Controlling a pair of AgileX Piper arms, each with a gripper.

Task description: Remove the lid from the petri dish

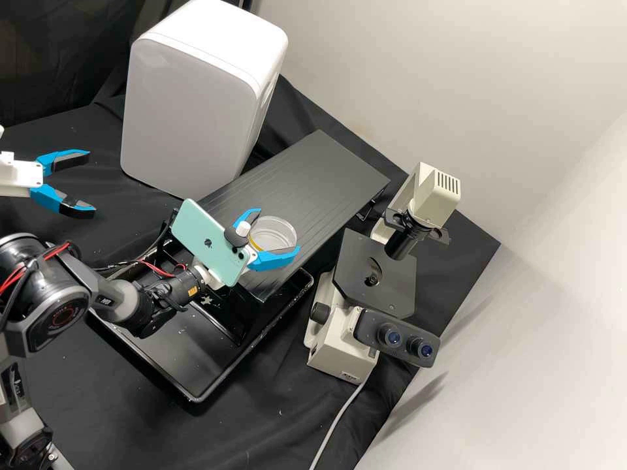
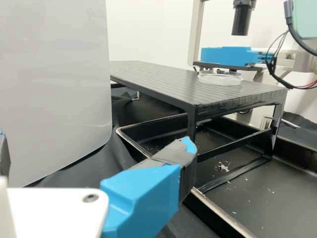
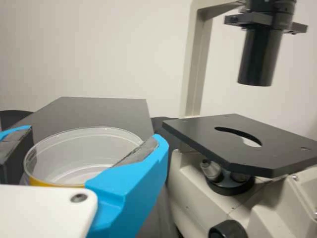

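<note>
A clear petri dish (image 1: 274,233) stands at the near end of a black ribbed platform (image 1: 313,173). My right gripper (image 1: 279,230) straddles it, one blue finger pressed on each side of the clear lid (image 3: 84,148). In the left wrist view the dish (image 2: 220,78) rests on the platform just under that gripper's blue finger (image 2: 230,54). My left gripper (image 1: 91,183) hangs open and holds nothing at the far left, well away from the dish, beside the white box.
A tall white box (image 1: 196,91) stands behind the platform. A microscope (image 1: 372,307) is close on the right, its black stage (image 3: 237,139) just beyond the dish. A black tray (image 1: 196,385) lies under the platform's near end.
</note>
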